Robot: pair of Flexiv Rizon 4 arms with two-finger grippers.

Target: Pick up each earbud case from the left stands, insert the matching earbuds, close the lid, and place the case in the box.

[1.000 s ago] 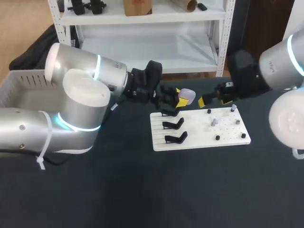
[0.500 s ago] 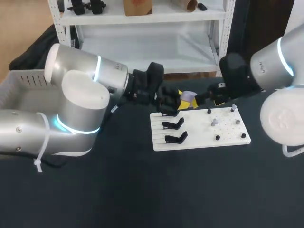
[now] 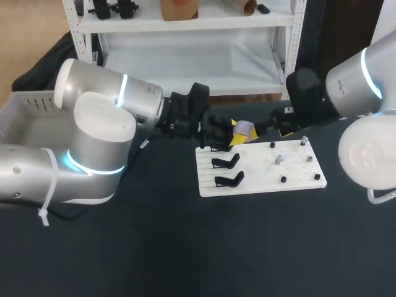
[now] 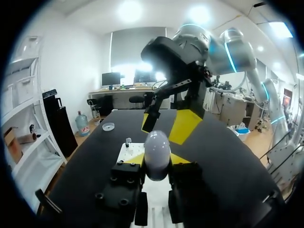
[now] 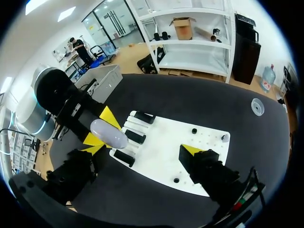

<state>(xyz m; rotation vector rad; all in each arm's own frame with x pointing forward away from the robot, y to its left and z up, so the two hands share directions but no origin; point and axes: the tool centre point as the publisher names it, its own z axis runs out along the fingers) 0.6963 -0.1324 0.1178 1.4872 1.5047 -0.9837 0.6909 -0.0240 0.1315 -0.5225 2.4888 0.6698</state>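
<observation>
Head view: left gripper (image 3: 240,133) holds pale earbud case (image 3: 246,128) over the far edge of the white board (image 3: 297,176); right gripper (image 3: 268,131) just beside | Left wrist view: both fingertips pinch the earbud case's sides; likely light, smooth, slippery, so grip mid-body | Right wrist view: right gripper's jaws show spread wide, empty.

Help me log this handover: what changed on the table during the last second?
The right gripper swung in towards the left, closing most of its gap to the earbud case, fingers open. The left gripper stayed shut on the case, holding it about where it was. The white board and its black stands did not move.
</observation>
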